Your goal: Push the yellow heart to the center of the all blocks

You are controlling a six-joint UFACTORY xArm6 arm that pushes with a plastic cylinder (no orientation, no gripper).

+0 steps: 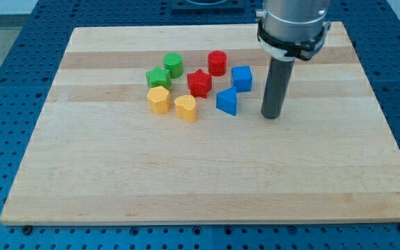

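Camera view shows my tip (272, 115) on the wooden board (200, 180), holding nothing, to the view's right of the blue wedge-like block (228, 101) and apart from it. The yellow heart (185, 108) lies at the cluster's lower edge, just beside the yellow hexagon-like block (158, 99), perhaps touching. The red star (199, 82) sits above them.
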